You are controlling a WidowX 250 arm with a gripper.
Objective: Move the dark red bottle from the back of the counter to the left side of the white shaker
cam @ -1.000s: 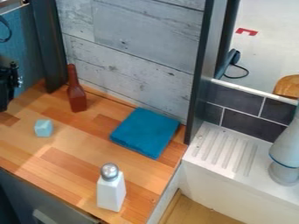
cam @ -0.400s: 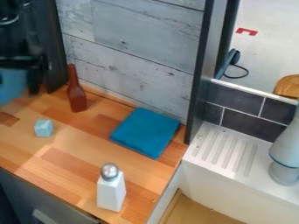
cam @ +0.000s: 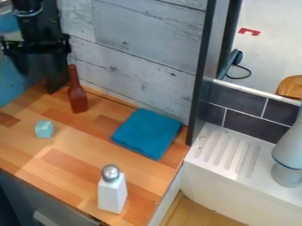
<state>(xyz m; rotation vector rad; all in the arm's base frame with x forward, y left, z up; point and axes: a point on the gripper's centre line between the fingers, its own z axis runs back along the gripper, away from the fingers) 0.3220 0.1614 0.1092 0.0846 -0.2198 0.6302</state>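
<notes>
Black arm (cam: 28,21), pincer (cam: 39,69) downward, upper left.

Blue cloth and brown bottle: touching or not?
Apart. The camera view shows bare wood counter between the brown bottle and the blue cloth.

And we're looking for lettering here, folks: no text, label, brand, number or sign can be read.
</notes>
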